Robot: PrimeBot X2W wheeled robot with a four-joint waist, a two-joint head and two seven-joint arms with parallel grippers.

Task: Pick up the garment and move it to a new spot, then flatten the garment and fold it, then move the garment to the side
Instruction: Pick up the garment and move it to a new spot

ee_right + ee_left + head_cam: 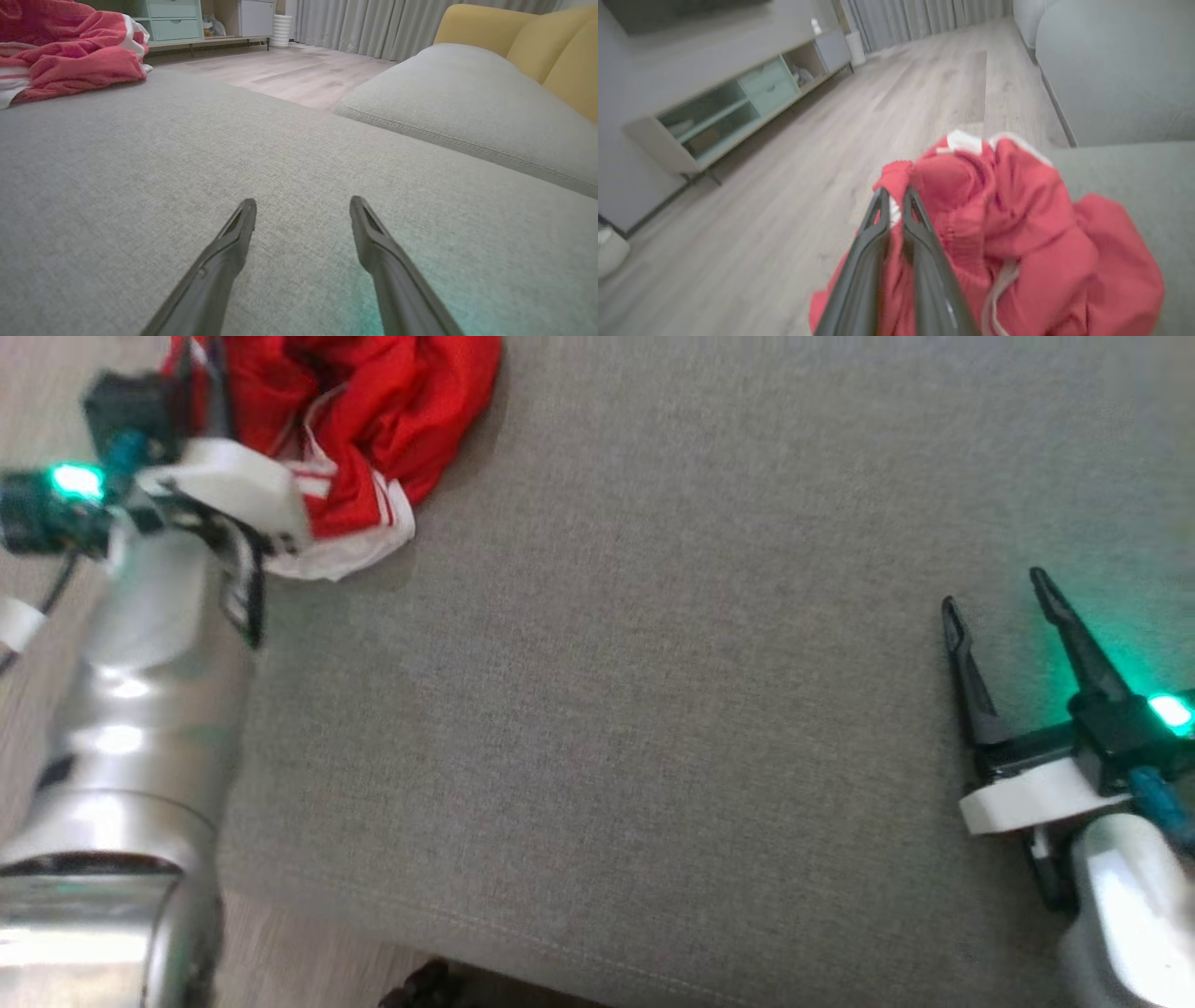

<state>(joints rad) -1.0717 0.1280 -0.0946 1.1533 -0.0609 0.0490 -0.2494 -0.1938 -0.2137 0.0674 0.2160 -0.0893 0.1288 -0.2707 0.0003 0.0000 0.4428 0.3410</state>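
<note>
The garment (373, 401) is a crumpled red piece with white stripes and trim, lying at the far left corner of the grey sofa cushion (653, 663). My left gripper (207, 373) reaches into its left edge. In the left wrist view my left gripper (896, 192) has its jaws almost together, pinching a fold of the garment (1017, 224). My right gripper (994, 593) rests open just above the cushion at the right, far from the cloth. In the right wrist view my right gripper (303, 203) holds nothing, and the garment (70, 51) lies at the upper left.
The cushion's front seam (560, 943) runs along the bottom, with wooden floor (901, 93) beyond its left side. A low cabinet (738, 102) stands against the wall. A second grey cushion (467, 107) and a yellow backrest (537, 42) lie to the right.
</note>
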